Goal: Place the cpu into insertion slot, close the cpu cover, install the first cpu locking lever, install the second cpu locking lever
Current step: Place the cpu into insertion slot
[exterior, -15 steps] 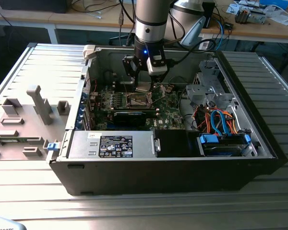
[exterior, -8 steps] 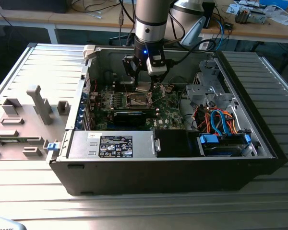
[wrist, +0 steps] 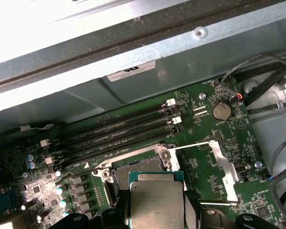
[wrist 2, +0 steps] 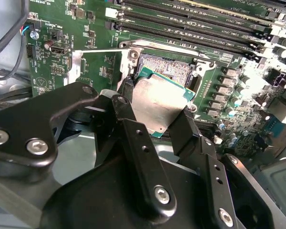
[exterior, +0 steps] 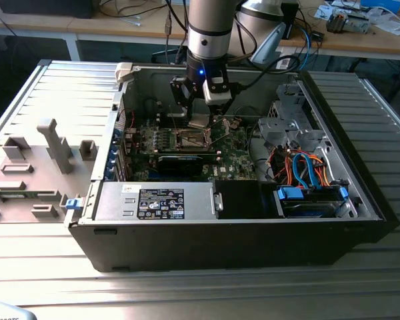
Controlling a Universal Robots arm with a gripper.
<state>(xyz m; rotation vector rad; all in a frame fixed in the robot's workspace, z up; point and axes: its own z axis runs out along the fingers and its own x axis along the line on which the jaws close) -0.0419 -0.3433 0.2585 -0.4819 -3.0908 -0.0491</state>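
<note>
My gripper [exterior: 199,117] is shut on the cpu [exterior: 199,122], a flat square chip with a silvery top, inside the open computer case. In both wrist views the black fingers [wrist 2: 125,95] clamp the cpu [wrist 2: 158,106] by two opposite edges. The chip hangs tilted just above the insertion slot [wrist 2: 168,66], whose dark centre shows partly beyond it. In the first wrist view the cpu [wrist: 155,202] covers the nearer part of the insertion slot [wrist: 119,175]. The cpu cover [wrist: 224,163] is swung open beside the socket, a thin lever wire [wrist: 193,144] running along it.
Green motherboard [exterior: 237,160] with long black memory slots [wrist: 119,130] lies beside the socket. A silvery box with a black label [exterior: 161,202] sits at the case front. Blue and orange cables [exterior: 307,167] and a drive cage [exterior: 287,127] stand at the exterior view's right; grey fixtures [exterior: 50,153] at its left.
</note>
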